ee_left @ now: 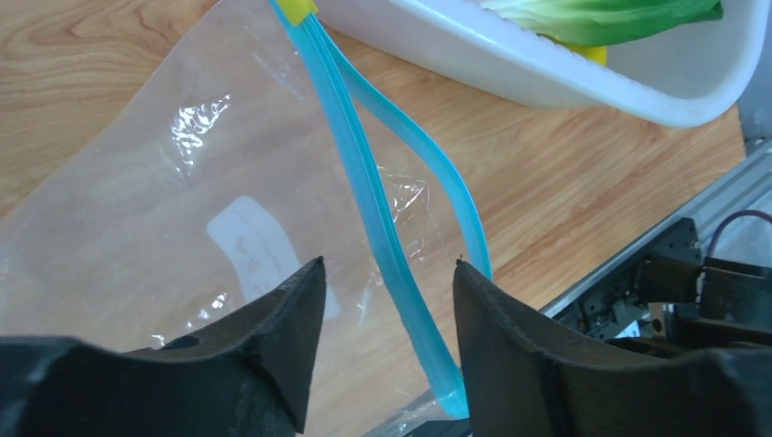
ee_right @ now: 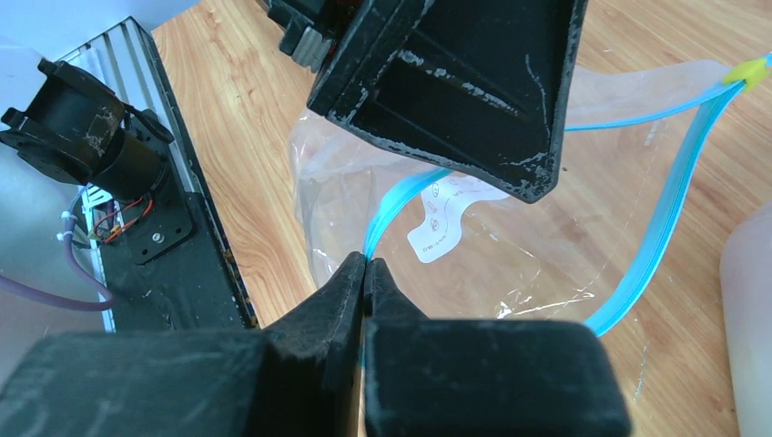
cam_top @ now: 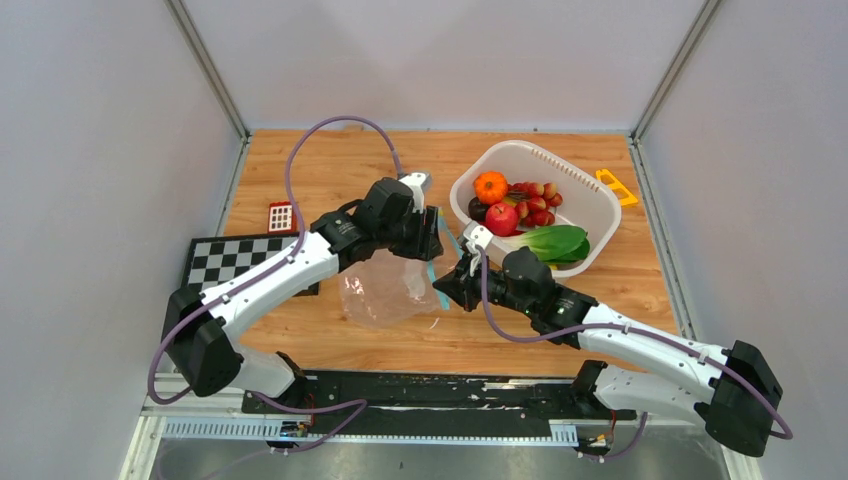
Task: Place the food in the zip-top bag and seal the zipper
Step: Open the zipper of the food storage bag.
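Observation:
The clear zip-top bag lies on the table between my two grippers, its mouth gaping. My left gripper is open, and one lip of the teal zipper runs between its fingers without being pinched. My right gripper is shut on the same lip of the zipper at the bag's near corner. The bag holds nothing. The food sits in the white basket: tangerine, red apple, grape bunch and a dark purple piece.
A green leafy vegetable also lies in the basket, close to the right of both grippers. A checkerboard and a small red block are on the left. A yellow piece lies just right of the basket. A metal rail runs along the near edge.

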Robot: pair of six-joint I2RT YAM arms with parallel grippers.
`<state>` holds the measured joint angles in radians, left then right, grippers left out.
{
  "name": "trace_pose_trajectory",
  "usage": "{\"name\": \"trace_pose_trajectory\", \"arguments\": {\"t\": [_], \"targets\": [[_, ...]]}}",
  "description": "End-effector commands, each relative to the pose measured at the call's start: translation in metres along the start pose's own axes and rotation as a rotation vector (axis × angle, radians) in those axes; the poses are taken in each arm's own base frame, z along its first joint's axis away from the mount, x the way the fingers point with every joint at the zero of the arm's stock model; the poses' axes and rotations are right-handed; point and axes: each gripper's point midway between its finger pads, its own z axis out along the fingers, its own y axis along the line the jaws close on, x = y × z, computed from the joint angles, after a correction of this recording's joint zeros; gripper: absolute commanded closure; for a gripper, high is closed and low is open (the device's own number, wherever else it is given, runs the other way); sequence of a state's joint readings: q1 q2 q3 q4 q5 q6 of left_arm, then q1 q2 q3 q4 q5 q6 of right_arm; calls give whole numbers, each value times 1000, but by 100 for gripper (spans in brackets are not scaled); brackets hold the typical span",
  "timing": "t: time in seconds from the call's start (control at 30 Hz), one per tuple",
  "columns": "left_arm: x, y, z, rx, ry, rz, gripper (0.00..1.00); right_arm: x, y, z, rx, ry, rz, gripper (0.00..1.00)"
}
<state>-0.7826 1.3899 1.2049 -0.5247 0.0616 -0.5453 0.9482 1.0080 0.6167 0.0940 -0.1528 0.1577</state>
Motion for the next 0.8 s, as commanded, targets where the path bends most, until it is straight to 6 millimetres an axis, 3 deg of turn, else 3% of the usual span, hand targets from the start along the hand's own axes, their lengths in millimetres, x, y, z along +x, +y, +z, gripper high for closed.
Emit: {"name": "trace_pose_trajectory", "arguments": {"t": [0.0,0.17,0.33,0.47,0.53,0.63,0.67,0.77], "targets": [[-12,-5,-4,-3,-27,34,44,-23,3,-3,2,-83,-42,100],[-11,-4,-5,-8,-21,45,64,-22,3,-3,1,-80,-46,100],[-10,-1,-6,-23,-20,52,76,-21,3,-2,0,-77,-45,100],[-11,-1,-8,-23,-25,54,91,-20,4,-1,-7,-73,-36,100],[-12,0,-9,-27,-32,56,98,-18,5,-1,-7,-71,-18,94],[-12,0,-12,-21,-45,62,100,-19,2,-4,21,-74,34,82],[-13,-1,-14,-17,-55,62,100,-20,-2,-6,54,-77,61,72],[-14,-2,-19,1,-80,67,100,-26,-23,-17,189,-102,114,59]]}}
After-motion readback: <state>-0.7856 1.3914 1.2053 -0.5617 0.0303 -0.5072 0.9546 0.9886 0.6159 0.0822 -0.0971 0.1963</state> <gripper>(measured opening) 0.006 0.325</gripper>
